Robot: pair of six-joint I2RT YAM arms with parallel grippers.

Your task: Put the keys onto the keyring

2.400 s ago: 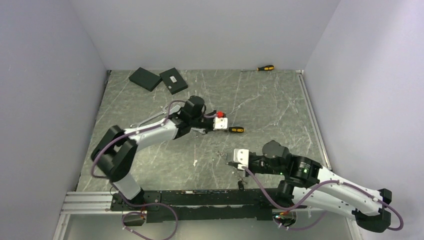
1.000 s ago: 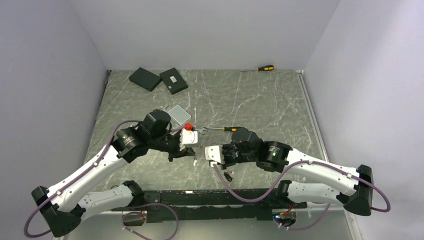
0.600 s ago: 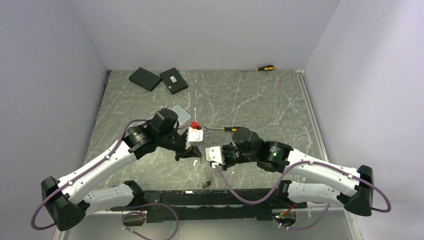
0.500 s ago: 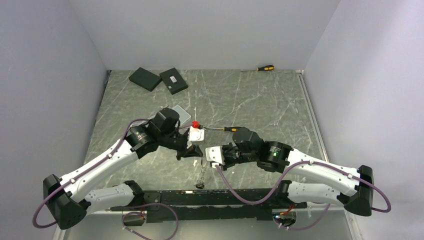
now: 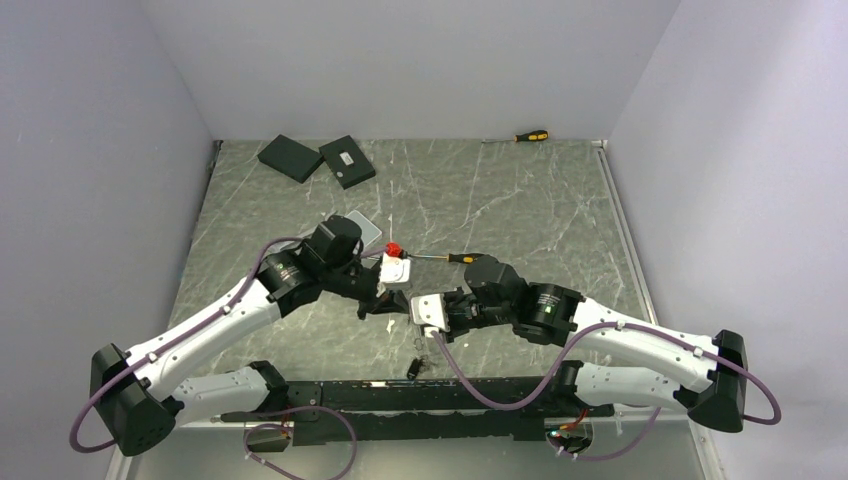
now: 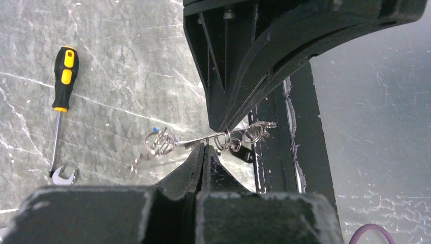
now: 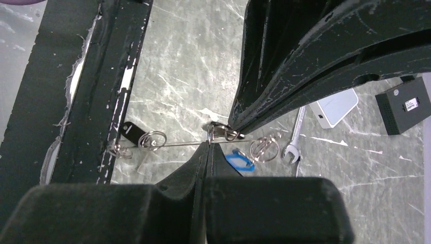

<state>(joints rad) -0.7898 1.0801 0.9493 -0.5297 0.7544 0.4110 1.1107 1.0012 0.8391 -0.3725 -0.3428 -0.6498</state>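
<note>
Left gripper (image 6: 206,147): clenched on the keyring (image 6: 185,143). Right gripper (image 7: 209,141): clamped on the same wire, just beside the left.

The hoop is held above the table (image 5: 520,210) (edge-on in both wrist views). A black-headed key (image 7: 130,133) and a blue key (image 7: 239,160) appear to hang from it by small rings (image 7: 152,139).

Recommendation: hold the wire level and release only one grip at a time, so threaded rings cannot slide off.

marbled grey table (image 5: 520,200), black boxes (image 5: 291,157), screwdriver (image 5: 530,136) at far edge, wrench (image 7: 290,151)
</note>
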